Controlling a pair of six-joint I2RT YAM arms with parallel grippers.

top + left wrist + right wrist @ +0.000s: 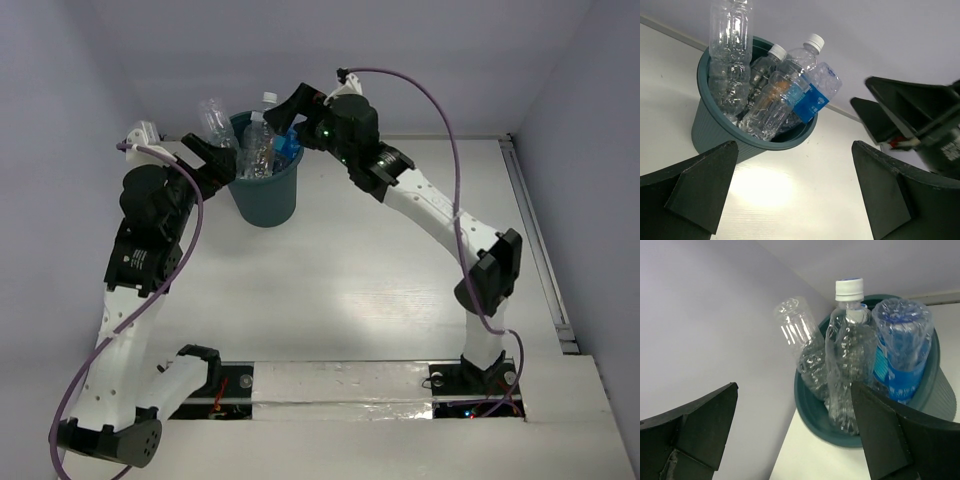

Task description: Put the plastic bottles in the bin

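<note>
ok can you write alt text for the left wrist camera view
A dark teal bin stands on a white table, packed with clear plastic bottles that stick up past its rim, one with a blue label. The left gripper, its two dark fingers open and empty, frames the bottom corners; the right gripper shows at the right edge.

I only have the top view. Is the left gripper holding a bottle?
Observer: No. The left wrist view shows the left gripper open and empty, facing the bin.
Operator: And the right?
Observer: The right gripper is open too, with nothing in it.
Operator: How does the blue-label bottle sit?
Observer: The blue-label bottle stands base up, neck down in the bin.
</note>
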